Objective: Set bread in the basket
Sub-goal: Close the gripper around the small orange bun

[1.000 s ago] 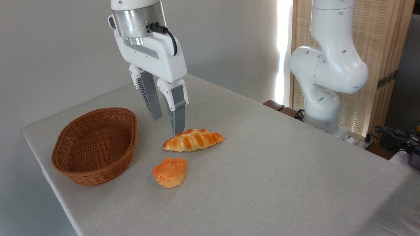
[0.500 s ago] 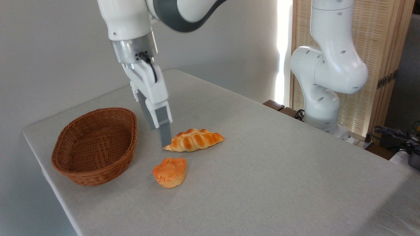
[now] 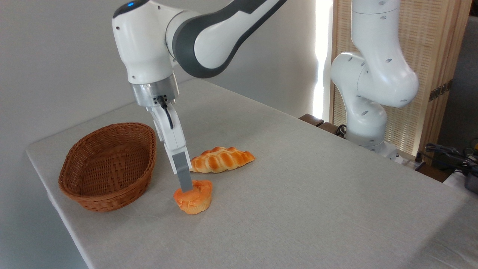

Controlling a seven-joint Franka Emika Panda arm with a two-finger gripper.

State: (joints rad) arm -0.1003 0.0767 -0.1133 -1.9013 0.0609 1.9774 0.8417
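I see the table (image 3: 298, 194) with the basket (image 3: 108, 164) at left. The bun (image 3: 193, 196) sits just right of it, apart. My gripper (image 3: 185, 185) is edge-on, tip at the bun's top-left; I can't tell whether it's spread or closed.

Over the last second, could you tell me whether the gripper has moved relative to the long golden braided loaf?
Yes. The gripper has come down and toward the camera, from above the braided loaf to the small orange muffin-like bun.
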